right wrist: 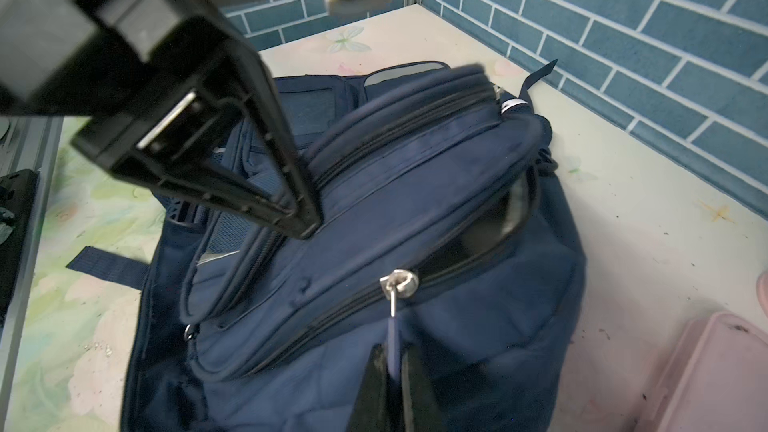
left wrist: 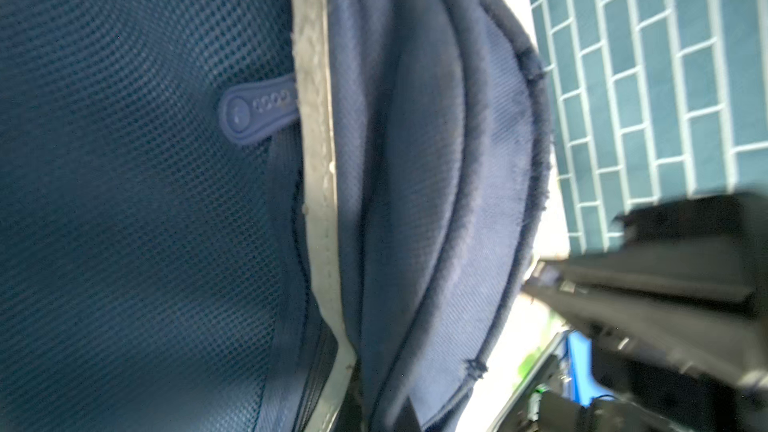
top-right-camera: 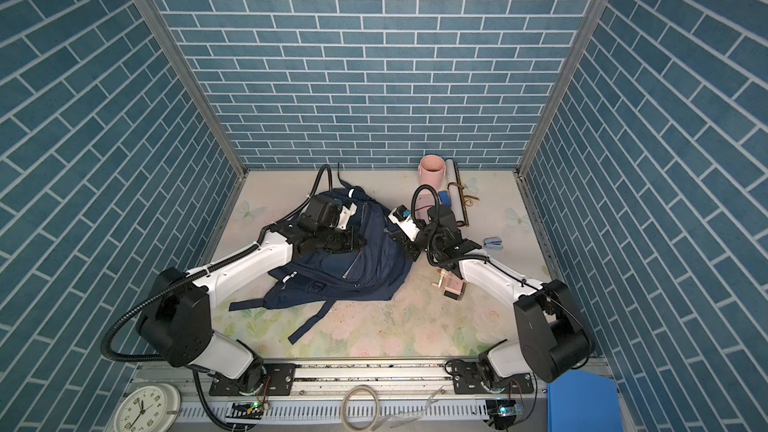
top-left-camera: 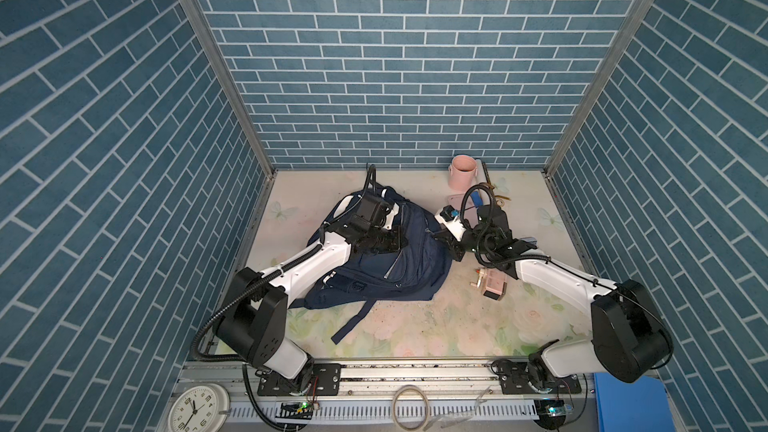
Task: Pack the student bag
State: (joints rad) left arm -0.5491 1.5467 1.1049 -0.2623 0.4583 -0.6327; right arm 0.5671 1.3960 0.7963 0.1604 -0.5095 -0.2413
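1. A pale, floral-printed worktop is enclosed by blue brick-patterned walls.
2. The student bag, a large navy-blue fabric backpack, is laid flat at the worktop's middle-left, with its straps trailed toward the near edge.
3. The left arm is stretched across the bag. The right arm is bent at the elbow and reached in to the bag's right side.
4. The left fingers are clenched together, with their tips set against a front pocket's edge. Whether fabric is nipped cannot be told.
5. The right fingers are pinched on a narrow navy zip pull tab hung from a silver slider.
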